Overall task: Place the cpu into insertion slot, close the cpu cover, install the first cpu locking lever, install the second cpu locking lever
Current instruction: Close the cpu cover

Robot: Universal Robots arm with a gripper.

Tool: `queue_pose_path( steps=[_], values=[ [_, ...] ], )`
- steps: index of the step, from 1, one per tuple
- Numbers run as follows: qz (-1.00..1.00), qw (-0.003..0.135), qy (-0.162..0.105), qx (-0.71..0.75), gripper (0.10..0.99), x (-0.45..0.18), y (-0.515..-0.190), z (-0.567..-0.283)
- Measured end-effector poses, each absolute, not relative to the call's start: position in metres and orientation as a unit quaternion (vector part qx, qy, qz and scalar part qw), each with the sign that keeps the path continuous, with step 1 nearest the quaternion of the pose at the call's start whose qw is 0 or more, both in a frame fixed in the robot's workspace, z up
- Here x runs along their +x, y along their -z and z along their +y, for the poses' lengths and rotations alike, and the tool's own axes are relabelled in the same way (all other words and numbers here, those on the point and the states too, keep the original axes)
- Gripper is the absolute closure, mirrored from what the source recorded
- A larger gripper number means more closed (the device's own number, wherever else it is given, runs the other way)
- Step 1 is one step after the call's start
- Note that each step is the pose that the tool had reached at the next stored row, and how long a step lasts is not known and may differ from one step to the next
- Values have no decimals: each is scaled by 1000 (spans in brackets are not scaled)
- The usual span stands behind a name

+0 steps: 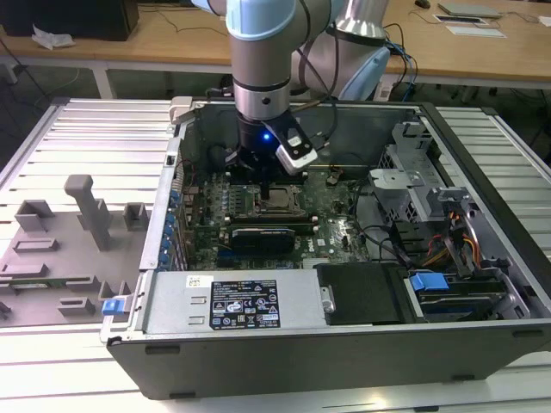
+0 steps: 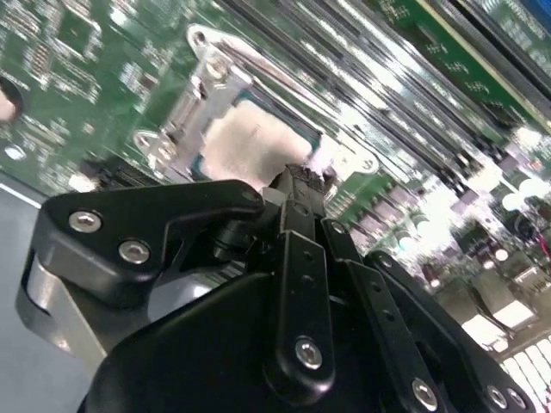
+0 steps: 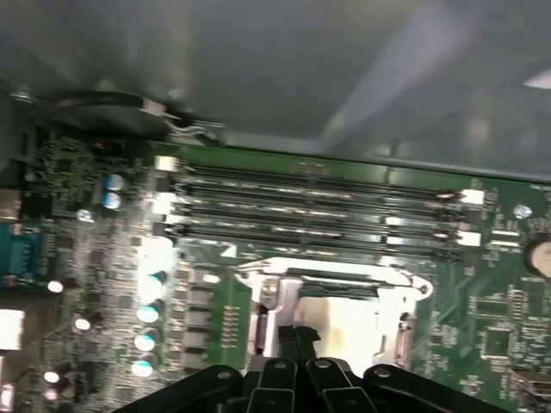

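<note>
The gripper (image 2: 297,178), clenched on nothing, hangs just above one edge of the cpu cover (image 2: 191,96). The cpu (image 2: 248,148) sits framed beneath its tips, memory slots (image 3: 310,211) beyond.

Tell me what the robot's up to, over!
Gripper shut, tip by the cpu. Cpu seated, cpu cover down around it. Memory slots alongside, not blocking.

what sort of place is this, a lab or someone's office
Most likely a robotics lab or test workshop. An opened desktop computer case lies on a slatted metal workbench, a robot arm reaches down over its motherboard, a grey fixture tray sits beside it, and wooden desks stand behind.
</note>
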State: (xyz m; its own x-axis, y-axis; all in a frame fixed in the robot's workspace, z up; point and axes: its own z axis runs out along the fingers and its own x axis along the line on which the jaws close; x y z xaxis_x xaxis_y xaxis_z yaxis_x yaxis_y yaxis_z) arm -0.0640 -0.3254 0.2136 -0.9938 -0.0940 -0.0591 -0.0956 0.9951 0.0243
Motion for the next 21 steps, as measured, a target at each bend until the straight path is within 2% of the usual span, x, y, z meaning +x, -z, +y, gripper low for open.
queue_pose_path(
  steps=[6,12,21],
  values=[
    [998,24,-14,-47,980,-50,-216,-326],
    [998,24,-14,-47,980,-50,-241,-326],
    [998,24,-14,-47,980,-50,-242,-326]
  ],
)
